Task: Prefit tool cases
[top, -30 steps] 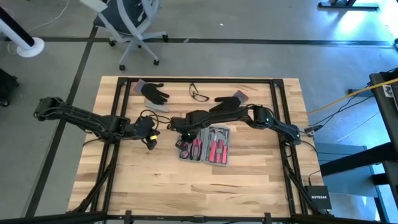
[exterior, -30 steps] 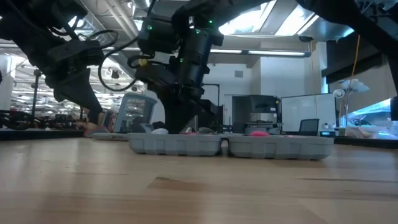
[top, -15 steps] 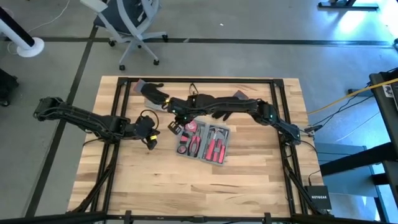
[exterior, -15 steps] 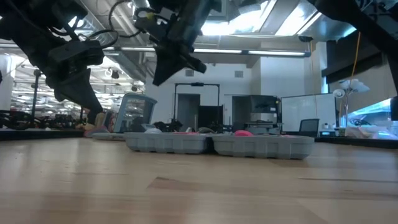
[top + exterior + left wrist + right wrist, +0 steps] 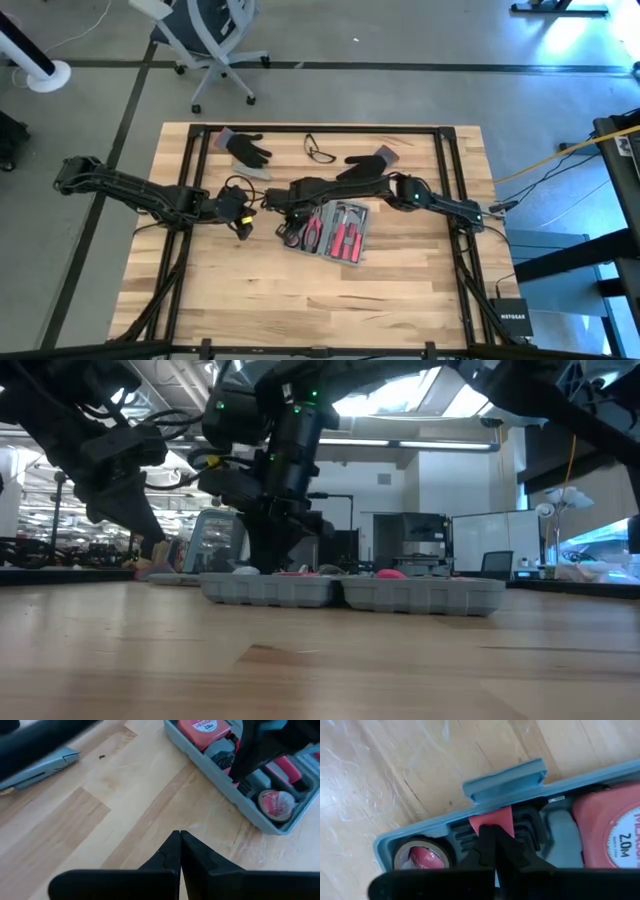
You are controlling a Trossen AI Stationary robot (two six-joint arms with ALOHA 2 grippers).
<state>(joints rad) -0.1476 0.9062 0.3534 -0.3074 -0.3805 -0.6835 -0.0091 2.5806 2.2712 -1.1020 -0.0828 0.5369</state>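
Note:
The blue-grey tool case point(image 5: 330, 232) lies open and flat on the table's middle, both halves up, with red-handled tools, a tape measure point(image 5: 610, 835) and a tape roll point(image 5: 417, 857) in its recesses. My right gripper point(image 5: 494, 831) is shut and points down into the case's left end point(image 5: 262, 565), just inside the latch tab point(image 5: 505, 780). My left gripper point(image 5: 180, 842) is shut and hangs over bare wood left of the case point(image 5: 240, 775). My right gripper's shut fingertips come from above, pointing down, onto the red holder point(image 5: 495, 816) with black hex keys in the case's left half, next to the latch. The fingers themselves cover the spot, so I cannot tell whether they touch it. The case stays flat on the table.
Two black gloves point(image 5: 245, 147) point(image 5: 368, 160) and a pair of glasses point(image 5: 320, 152) lie at the far side. A slim grey bar point(image 5: 40, 767) lies left of the case. Bare wood stretches toward the near edge point(image 5: 320, 300).
My right gripper rose and swung toward the far left, near the left glove, then came back down onto the case's left end, staying shut. The case has turned a little and shifted slightly toward the left.

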